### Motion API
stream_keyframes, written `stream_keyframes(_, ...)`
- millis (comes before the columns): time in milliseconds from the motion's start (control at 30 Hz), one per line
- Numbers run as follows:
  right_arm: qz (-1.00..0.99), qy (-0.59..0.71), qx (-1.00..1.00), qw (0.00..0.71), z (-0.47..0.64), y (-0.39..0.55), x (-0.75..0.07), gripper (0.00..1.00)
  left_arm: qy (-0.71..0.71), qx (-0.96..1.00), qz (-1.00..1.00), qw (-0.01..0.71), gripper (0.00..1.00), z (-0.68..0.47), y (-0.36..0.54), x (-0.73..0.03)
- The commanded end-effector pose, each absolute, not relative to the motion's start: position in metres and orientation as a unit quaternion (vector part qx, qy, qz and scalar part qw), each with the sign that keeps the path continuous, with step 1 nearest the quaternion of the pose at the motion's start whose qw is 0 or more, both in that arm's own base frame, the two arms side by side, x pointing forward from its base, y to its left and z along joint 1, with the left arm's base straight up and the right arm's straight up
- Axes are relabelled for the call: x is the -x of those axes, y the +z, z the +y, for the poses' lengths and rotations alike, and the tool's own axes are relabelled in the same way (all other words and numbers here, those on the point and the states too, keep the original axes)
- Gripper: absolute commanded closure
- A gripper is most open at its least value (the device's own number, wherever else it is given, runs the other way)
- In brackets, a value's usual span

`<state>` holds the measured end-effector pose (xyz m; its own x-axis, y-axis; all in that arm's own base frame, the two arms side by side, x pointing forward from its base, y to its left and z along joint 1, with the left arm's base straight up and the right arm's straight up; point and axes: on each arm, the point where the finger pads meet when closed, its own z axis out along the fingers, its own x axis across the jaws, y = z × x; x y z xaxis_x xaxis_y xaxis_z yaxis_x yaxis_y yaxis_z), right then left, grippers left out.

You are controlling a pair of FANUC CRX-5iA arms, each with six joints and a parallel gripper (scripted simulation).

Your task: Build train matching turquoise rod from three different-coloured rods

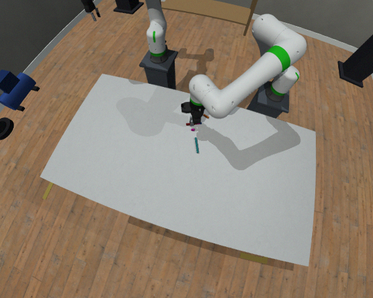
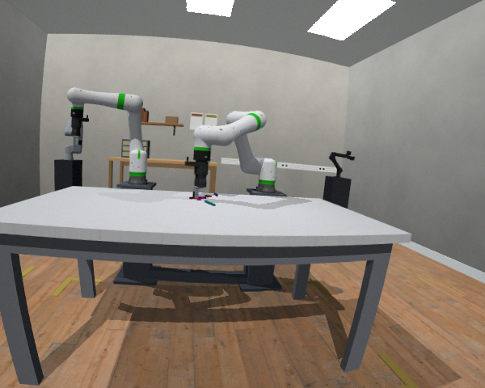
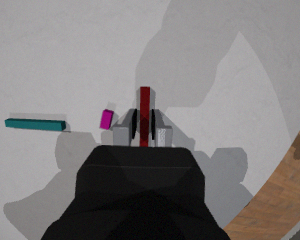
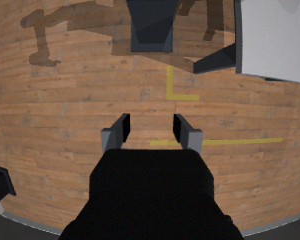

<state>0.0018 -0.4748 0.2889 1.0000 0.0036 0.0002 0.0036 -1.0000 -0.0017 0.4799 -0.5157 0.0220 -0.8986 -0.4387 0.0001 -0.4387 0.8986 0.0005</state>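
The left gripper [image 1: 192, 123] [image 3: 144, 124] is down at the table with its fingers apart, one on each side of a red rod [image 1: 188, 123] [image 3: 145, 97], with thin gaps between. The red rod lies flat. In the top view a short magenta and blue stretch [image 1: 198, 123] continues its line on the other side of the fingers; the joints are hidden. A loose magenta rod [image 1: 193, 130] [image 3: 106, 119] lies beside the line. The turquoise rod [image 1: 196, 145] [image 2: 209, 203] [image 3: 35, 124] lies farther out. The right gripper [image 4: 151, 127] is open and empty, off the table.
An orange rod [image 1: 206, 116] lies behind the line, near the left gripper. A purple rod [image 2: 216, 194] lies farther back in the exterior view. The left arm reaches over the back of the white table [image 1: 148, 179] and hides part of it. The right arm stands raised away from the rods.
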Motion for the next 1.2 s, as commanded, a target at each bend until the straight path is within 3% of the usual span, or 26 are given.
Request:
stream_keyframes(0, -0.002, 0.000, 1.000, 0.000, -0.475, 0.290, -0.002, 0.00, 0.001, -0.225, -0.974, 0.000, 0.52, -0.516, 0.024, -0.480)
stream_keyframes(67, -0.002, 0.000, 1.000, 0.000, -0.475, 0.290, -0.002, 0.00, 0.001, -0.225, -0.974, 0.000, 0.46, -0.516, 0.024, -0.480)
stream_keyframes(600, -0.002, 0.000, 1.000, 0.000, -0.475, 0.290, -0.002, 0.00, 0.001, -0.225, -0.974, 0.000, 0.46, -0.516, 0.029, -0.480)
stream_keyframes(1167, -0.002, 0.000, 1.000, 0.000, -0.475, 0.290, -0.002, 0.00, 0.001, -0.225, -0.974, 0.000, 0.46, -0.516, 0.099, -0.480)
